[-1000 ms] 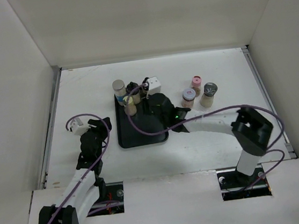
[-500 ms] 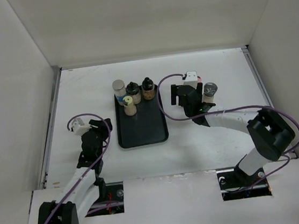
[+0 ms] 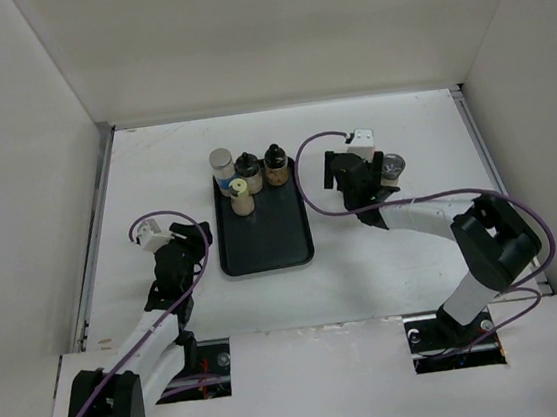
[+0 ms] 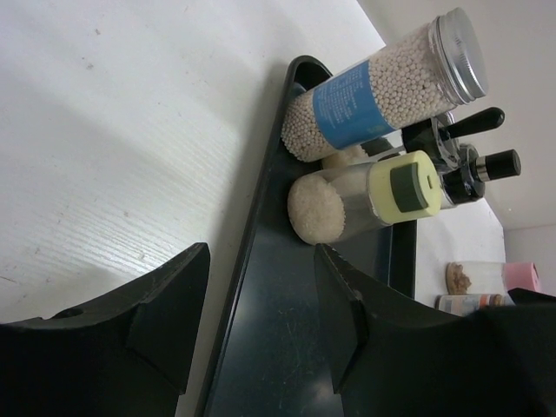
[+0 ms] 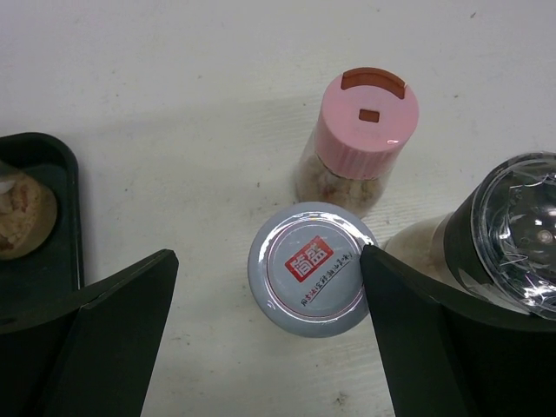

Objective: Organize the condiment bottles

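A black tray (image 3: 265, 240) carries several condiment bottles along its far end: a blue-labelled jar with a silver cap (image 3: 221, 165), two black-capped ones (image 3: 248, 170) (image 3: 274, 164) and a cream-capped one (image 3: 242, 197). My right gripper (image 5: 269, 256) hangs open above a grey-capped jar (image 5: 311, 268) standing on the table, its right finger at the cap's rim. A pink-capped jar (image 5: 365, 122) and a dark jar with a clear cap (image 5: 512, 234) stand close by. My left gripper (image 4: 262, 252) is open and empty, low beside the tray's left rim (image 4: 252, 261).
The three loose jars form a tight cluster right of the tray, mostly hidden under my right gripper (image 3: 356, 180) in the top view. White walls enclose the table on three sides. My left gripper (image 3: 187, 244) sits left of the tray.
My right gripper opened and swung from the tray's back row to the cluster on the right, leaving a black-capped bottle on the tray. The left arm barely shifted.
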